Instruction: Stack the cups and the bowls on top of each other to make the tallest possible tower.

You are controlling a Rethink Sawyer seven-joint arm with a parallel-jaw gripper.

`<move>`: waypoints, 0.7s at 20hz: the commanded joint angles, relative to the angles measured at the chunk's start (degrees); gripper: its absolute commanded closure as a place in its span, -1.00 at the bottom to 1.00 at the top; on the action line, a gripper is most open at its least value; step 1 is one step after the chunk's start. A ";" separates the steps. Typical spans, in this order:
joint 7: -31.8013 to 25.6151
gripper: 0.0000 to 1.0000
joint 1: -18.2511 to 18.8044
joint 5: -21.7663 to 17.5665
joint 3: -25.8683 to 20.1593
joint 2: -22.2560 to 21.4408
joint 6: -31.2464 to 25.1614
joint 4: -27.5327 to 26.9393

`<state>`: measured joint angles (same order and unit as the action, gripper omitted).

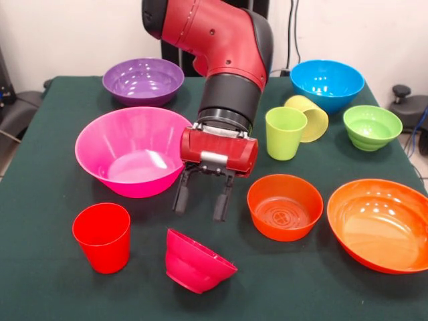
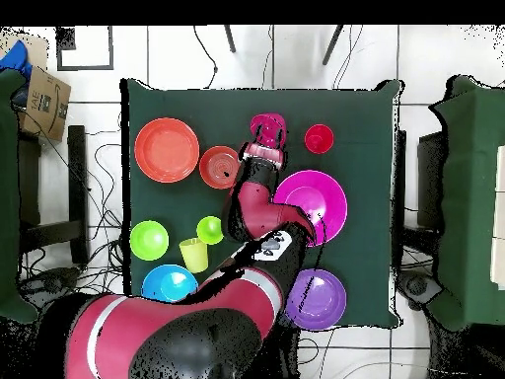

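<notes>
My gripper [image 1: 202,202] hangs open and empty over the table, just above and behind the small magenta bowl [image 1: 196,262], which lies tipped on its side near the front edge. Left of that bowl the red cup [image 1: 102,237] stands upright. The large pink bowl [image 1: 133,150] sits to the gripper's left, the small orange bowl [image 1: 285,206] to its right. Behind stand the lime green cup [image 1: 285,132], the pale yellow cup [image 1: 309,116] on its side, and the small green bowl [image 1: 372,126]. Nothing is stacked. In the overhead view the gripper [image 2: 264,144] is by the magenta bowl [image 2: 268,126].
A large orange bowl [image 1: 382,223] sits at the front right. The purple bowl [image 1: 143,79] and blue bowl [image 1: 327,84] stand along the far edge. The green tablecloth [image 1: 47,281] ends close in front of the magenta bowl and red cup [image 2: 319,138].
</notes>
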<state>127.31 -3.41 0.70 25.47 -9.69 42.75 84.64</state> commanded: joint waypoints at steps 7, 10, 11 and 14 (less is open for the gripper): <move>4.19 -1.00 -0.63 -1.85 -5.79 0.85 -5.22 -2.37; 3.58 -1.00 -0.73 -1.21 -5.54 1.41 -5.70 -2.86; 3.19 -1.00 -0.90 -0.47 -5.20 1.65 -6.11 -2.85; 1.52 -1.00 -1.97 2.77 -3.59 2.76 -7.47 -2.64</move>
<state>127.31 -3.72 1.28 25.78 -9.27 42.76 84.64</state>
